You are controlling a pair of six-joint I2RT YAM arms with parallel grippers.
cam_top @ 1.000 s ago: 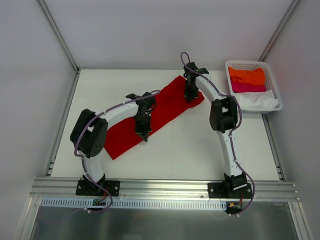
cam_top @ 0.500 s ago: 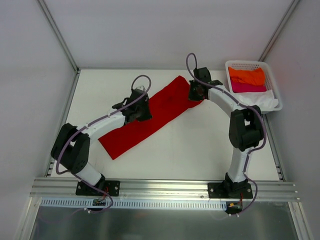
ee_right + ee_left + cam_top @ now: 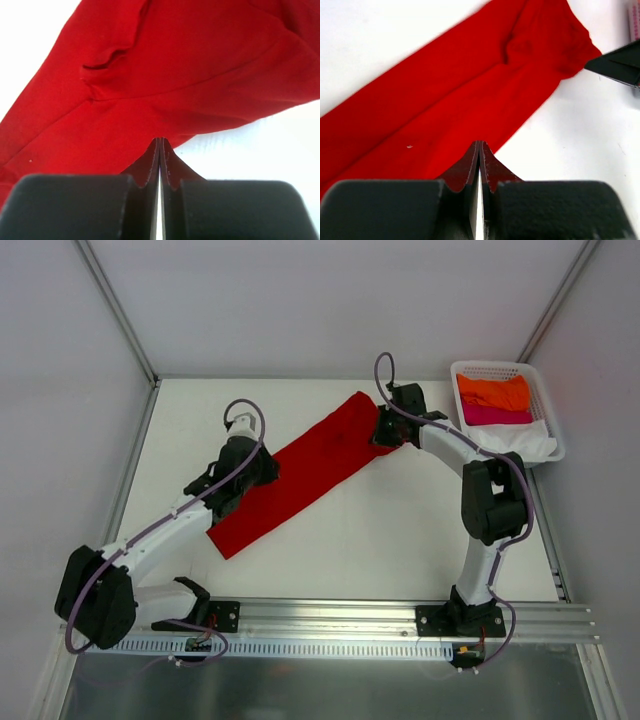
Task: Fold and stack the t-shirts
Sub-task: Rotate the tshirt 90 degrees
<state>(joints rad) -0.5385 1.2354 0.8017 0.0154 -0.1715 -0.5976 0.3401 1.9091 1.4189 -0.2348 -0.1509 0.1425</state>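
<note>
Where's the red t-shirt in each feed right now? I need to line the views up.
Top external: the red t-shirt lies as a long diagonal strip mid-table.
Left wrist: red t-shirt runs from the lower left through the centre to the upper right.
Right wrist: red t-shirt covers most of the upper frame.
Shared landmark: the shirt's end beside the right gripper.

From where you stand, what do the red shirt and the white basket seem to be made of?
The red shirt looks like soft matte knit cloth, probably cotton: it creases and shows seams. The white basket looks like rigid moulded plastic, with a lattice wall.
</note>
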